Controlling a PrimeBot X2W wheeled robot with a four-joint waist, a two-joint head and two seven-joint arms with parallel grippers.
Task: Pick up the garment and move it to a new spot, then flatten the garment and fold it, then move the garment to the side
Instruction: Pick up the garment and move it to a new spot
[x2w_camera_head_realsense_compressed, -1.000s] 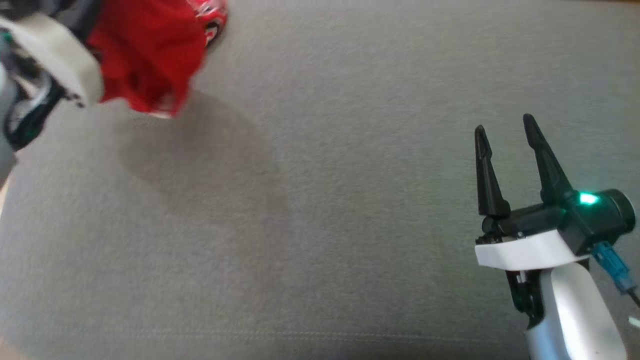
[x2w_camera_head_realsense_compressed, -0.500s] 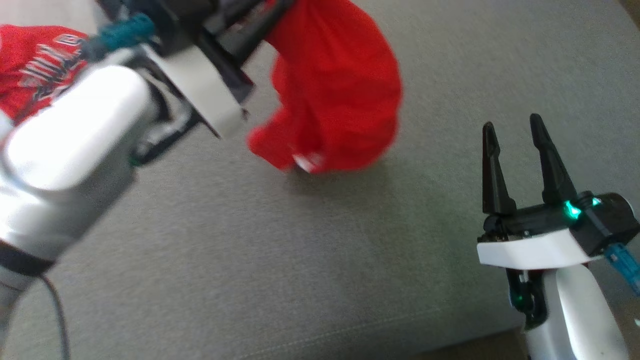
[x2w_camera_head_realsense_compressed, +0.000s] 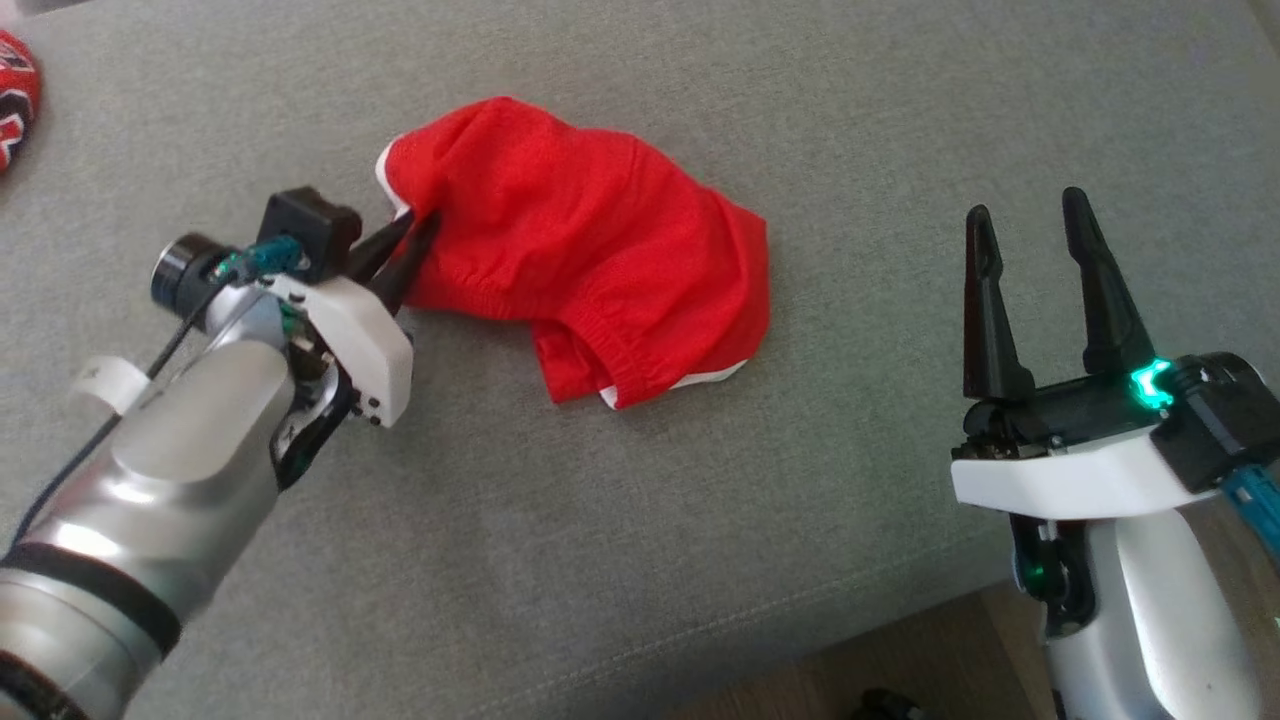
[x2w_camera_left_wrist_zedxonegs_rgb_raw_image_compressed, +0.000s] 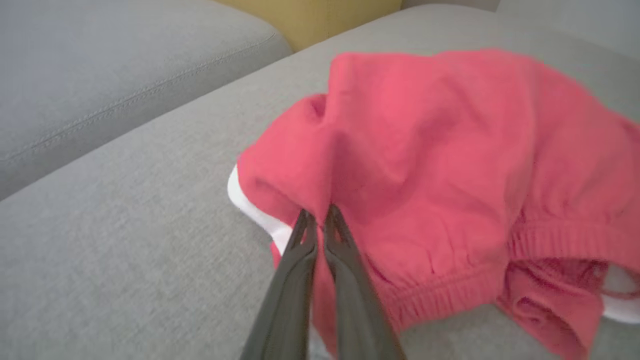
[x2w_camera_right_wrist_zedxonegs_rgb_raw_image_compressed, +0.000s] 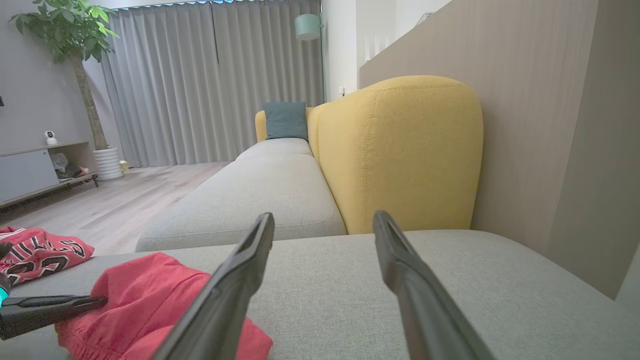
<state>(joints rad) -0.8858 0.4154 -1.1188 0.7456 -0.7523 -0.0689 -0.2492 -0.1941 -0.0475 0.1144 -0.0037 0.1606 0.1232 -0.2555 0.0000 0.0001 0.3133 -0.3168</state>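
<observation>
The left gripper (x2w_camera_head_realsense_compressed: 412, 225) is pressed together, pinching a fold at the edge of the plain red cloth (x2w_camera_head_realsense_compressed: 600, 270) — crumpled, white-trimmed, lying on the grey cushion (x2w_camera_head_realsense_compressed: 700, 520); the right gripper (x2w_camera_head_realsense_compressed: 1025, 210) hovers spread wide, well apart to the right; the garment (x2w_camera_head_realsense_compressed: 12, 100) — lettered — lies at the cushion's far left.

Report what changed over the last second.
The left end effector swung the red cloth in from the upper left and set it down. Half a second ago it hung in the air; now it lies on the cushion, its edge still pinched. The head camera shifted too. The right end effector stays open and idle. The jersey lies off to the left.
</observation>
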